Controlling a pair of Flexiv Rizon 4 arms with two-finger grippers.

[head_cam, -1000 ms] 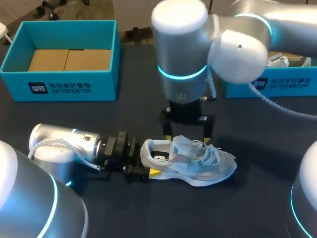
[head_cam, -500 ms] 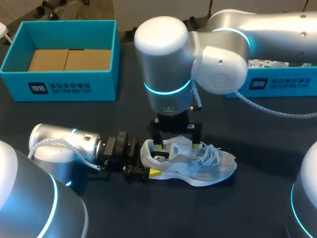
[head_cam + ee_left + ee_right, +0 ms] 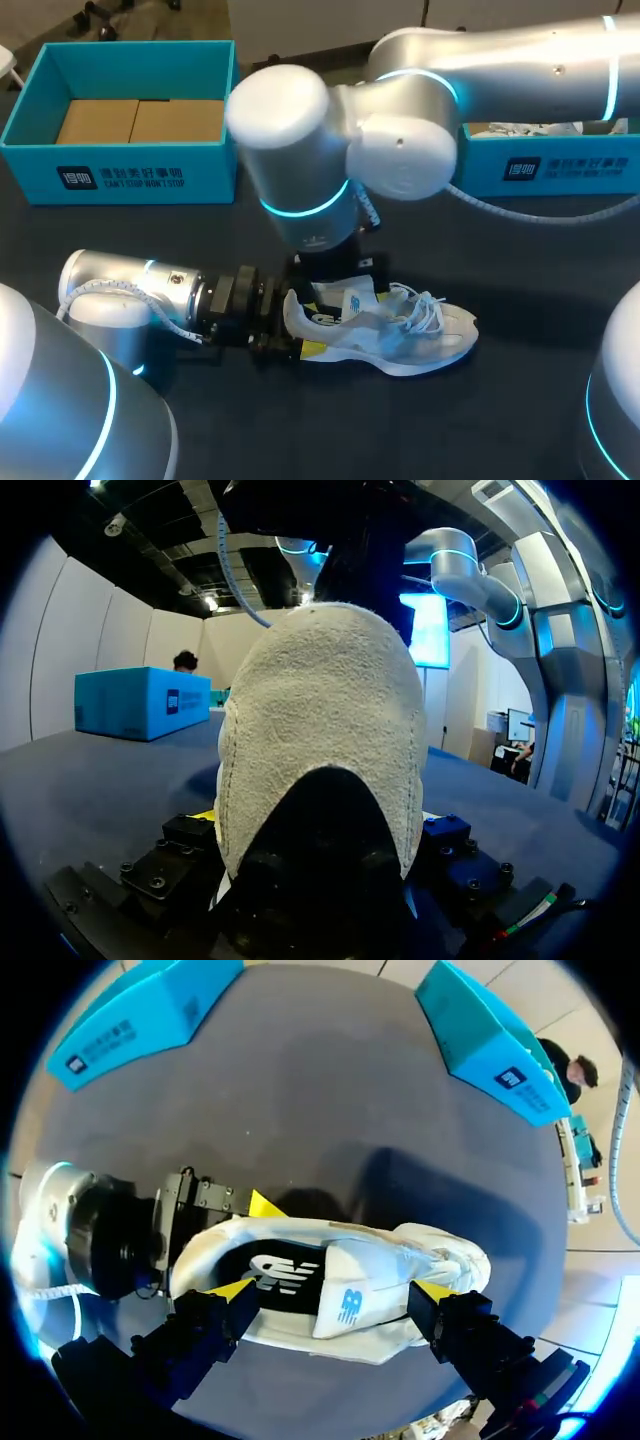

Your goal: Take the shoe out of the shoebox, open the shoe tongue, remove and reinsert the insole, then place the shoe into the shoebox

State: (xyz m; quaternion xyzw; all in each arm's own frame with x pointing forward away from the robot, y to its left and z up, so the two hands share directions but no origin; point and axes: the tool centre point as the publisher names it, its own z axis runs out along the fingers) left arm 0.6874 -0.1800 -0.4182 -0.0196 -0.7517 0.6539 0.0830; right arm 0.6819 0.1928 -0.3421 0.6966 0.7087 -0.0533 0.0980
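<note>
White mesh sneaker (image 3: 385, 335) lying lengthwise left to right on dark worktop (image 3: 300, 430), toe right, heel left clamped in left tool (image 3: 298, 328), right tool (image 3: 332, 1290) spread wide above its collar, gripping nothing

Left arm (image 3: 130, 290): rounded silver-white casings, cyan light ring, pale looped cable.
Right arm (image 3: 400, 150): same finish, cyan rings, ribbed grey hose.
Left gripper (image 3: 318, 855): black blocks, exposed screw heads.
Right gripper (image 3: 335, 1295): black fingers, yellow tips.

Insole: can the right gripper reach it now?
Probably yes. The right gripper hangs open just above the shoe, the insole lies exposed beneath it, and the left gripper grips only the heel, off to one side.
</note>
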